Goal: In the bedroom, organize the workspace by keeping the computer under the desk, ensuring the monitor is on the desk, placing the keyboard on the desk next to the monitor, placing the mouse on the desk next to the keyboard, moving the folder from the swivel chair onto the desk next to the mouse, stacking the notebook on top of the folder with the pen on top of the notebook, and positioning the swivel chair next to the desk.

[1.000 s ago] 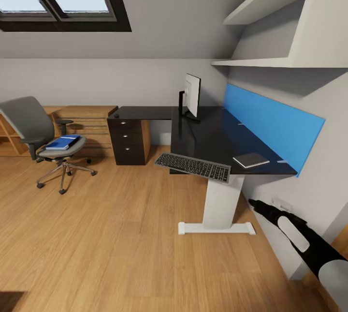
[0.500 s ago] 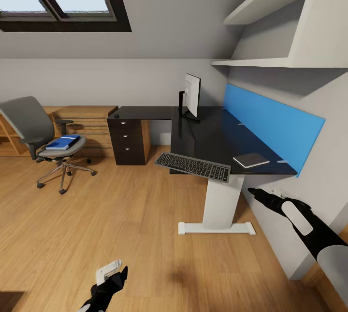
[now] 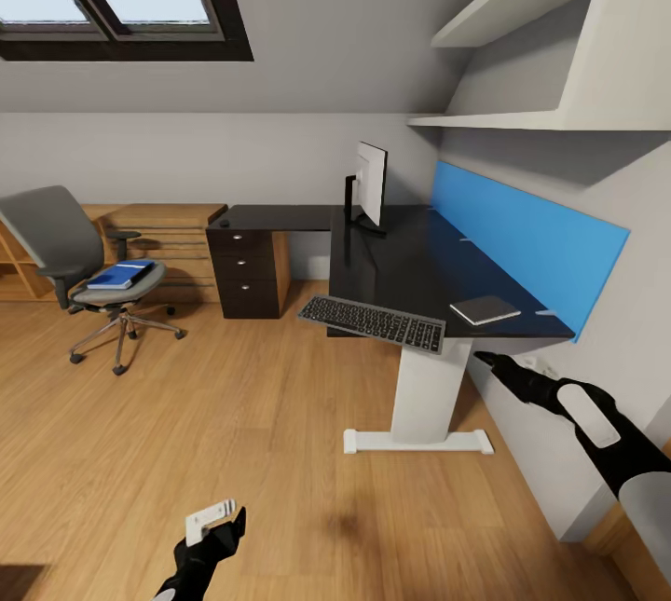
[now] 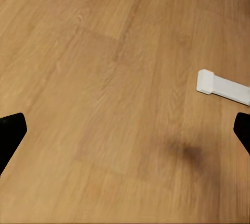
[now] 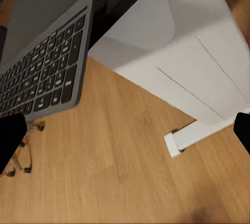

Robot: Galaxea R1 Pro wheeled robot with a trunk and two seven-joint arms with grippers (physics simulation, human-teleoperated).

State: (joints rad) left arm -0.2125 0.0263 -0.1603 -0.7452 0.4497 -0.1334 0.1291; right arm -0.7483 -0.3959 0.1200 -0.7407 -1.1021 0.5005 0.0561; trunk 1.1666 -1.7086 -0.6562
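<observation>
The grey keyboard (image 3: 372, 322) overhangs the black worktop's (image 3: 410, 270) front edge, up and left of the right pincer (image 3: 488, 360), which is spread wide and empty beside the white leg (image 3: 424, 389). The left pincer (image 3: 216, 523) gapes over the floor (image 3: 233, 415), holding nothing. A blue folder (image 3: 119, 274) lies on the swivel chair (image 3: 79, 275), well apart.

no readable text, keyboard (image 5: 44, 73) key legends blurred (illegible)

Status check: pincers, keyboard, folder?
Both pincers open, empty: left low over floor, right by the desk leg. Keyboard overhangs the desk edge. Folder on chair.
</observation>
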